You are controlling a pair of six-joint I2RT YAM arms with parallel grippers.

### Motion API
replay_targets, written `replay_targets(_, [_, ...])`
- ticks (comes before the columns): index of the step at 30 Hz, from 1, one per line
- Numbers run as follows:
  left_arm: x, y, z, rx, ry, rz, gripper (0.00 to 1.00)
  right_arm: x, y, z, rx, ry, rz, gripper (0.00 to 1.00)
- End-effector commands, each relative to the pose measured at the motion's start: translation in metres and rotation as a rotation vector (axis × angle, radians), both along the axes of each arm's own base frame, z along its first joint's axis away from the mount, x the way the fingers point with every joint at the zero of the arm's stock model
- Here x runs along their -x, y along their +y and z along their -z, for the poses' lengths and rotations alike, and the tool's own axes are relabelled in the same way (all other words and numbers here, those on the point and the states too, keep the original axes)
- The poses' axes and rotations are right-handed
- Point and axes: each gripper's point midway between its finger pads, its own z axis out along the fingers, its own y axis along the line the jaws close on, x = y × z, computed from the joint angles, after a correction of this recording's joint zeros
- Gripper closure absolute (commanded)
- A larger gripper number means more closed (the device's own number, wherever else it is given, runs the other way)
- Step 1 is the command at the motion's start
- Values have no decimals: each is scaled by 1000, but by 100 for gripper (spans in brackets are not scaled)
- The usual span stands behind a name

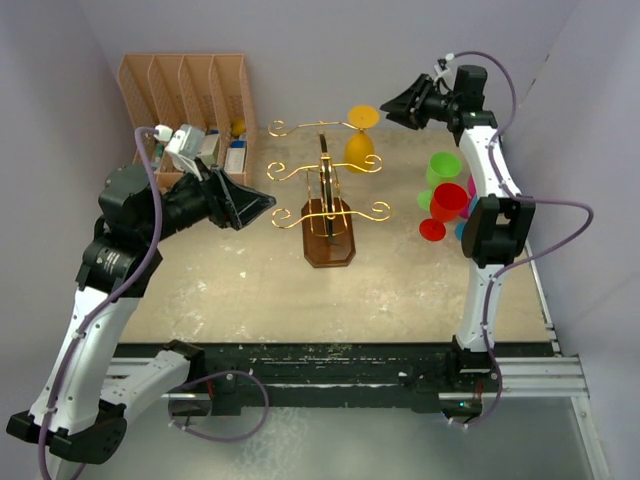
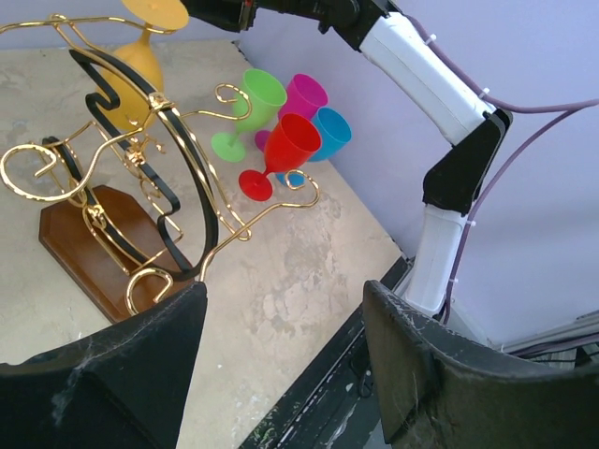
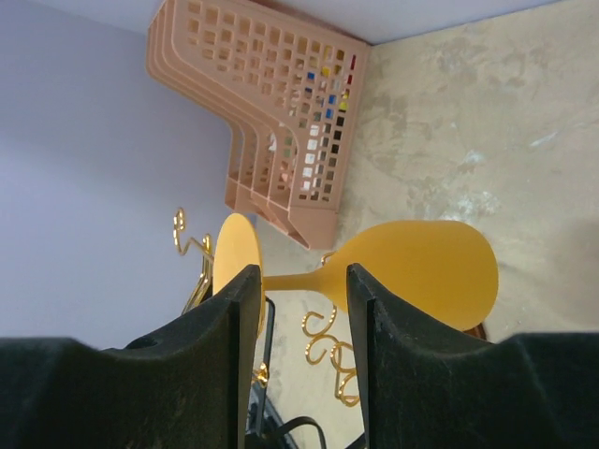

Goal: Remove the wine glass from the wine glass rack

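the smooth orange wine glass hung bowl-down from a far scrolled arm of the gold wire wine glass rack, its flat foot caught above the wire. right of the rack, the right gripper stood spread, lined up with the thin stem, pinching nothing. left of the rack, the left gripper gaped empty.

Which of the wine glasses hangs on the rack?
The yellow wine glass, hanging upside down from the wine glass rack; the green glass, red glass, pink glass and blue glass stand on the table.
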Motion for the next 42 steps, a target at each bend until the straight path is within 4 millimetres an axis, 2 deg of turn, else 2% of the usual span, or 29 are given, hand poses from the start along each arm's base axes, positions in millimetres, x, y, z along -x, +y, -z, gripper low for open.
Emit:
replay_targets(1, [-2,5,6,3,28,-39,29,16,15,-73,-97,-190,-122,56])
replay_targets(10, [-5,6,22,-7,78,-59,30,22,18,-67,-114,-194,-147,59])
replay_targets(20, [-5,6,30,-1,106,-62,30,18,14,-44,-55,-153,-123,61])
replay_targets(29, [-6,4,37,1,131,-57,30,25,29,-27,-15,-117,-176,62])
replay_targets(38, [-6,4,40,1,137,-57,30,29,38,-26,-22,-121,-208,63])
replay_targets(42, [-7,3,42,2,146,-57,30,30,42,-27,-27,-119,-213,68])
